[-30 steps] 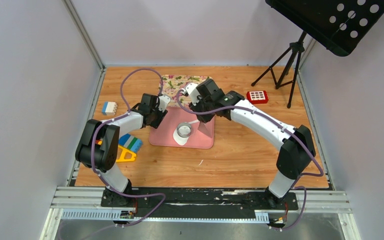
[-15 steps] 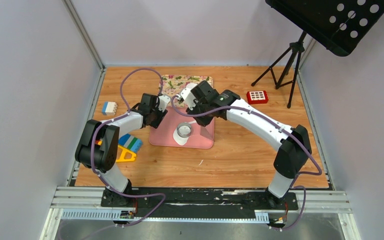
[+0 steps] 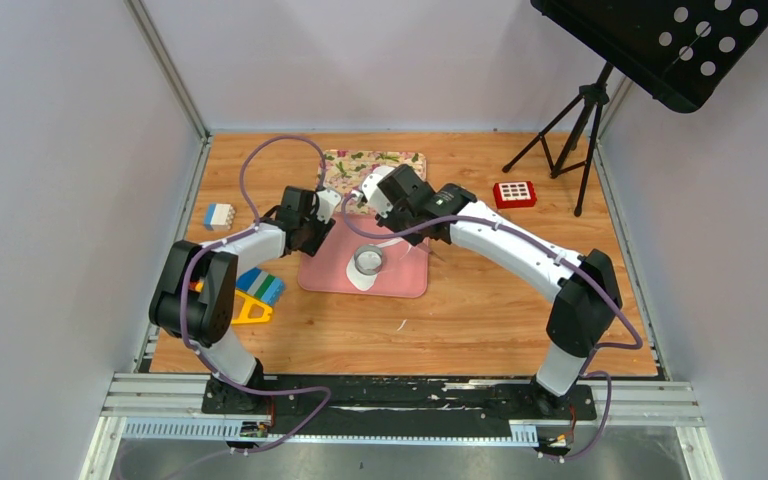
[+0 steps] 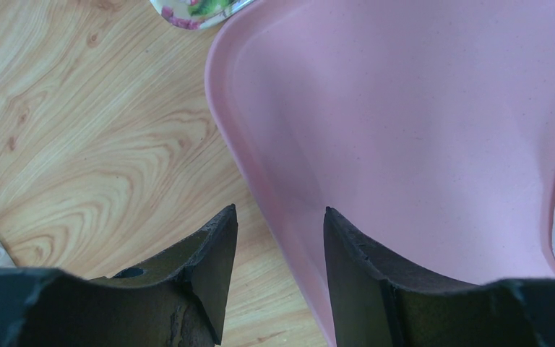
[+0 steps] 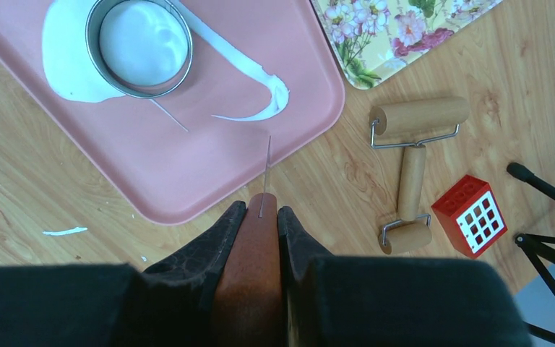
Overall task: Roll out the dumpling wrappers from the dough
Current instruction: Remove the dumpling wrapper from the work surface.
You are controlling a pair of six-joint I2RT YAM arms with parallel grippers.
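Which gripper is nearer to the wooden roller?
Right. The right gripper, holding a needle tool, hovers beside the roller; the left gripper is at the pink tray's opposite edge.

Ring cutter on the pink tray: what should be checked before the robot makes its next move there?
1. Seat of the ring cutter on the dough: ok.
2. Grip of the right fingers on the wooden-handled pick: ok.
3. Excess dough cleared from around the cutter: not ok; a sheet lies on one side and a curled strip nearby.
4. Hold of the left fingers on the pink tray edge: not held; they stand open astride it.
5. The roller out of the way: ok, on the table beside the tray.
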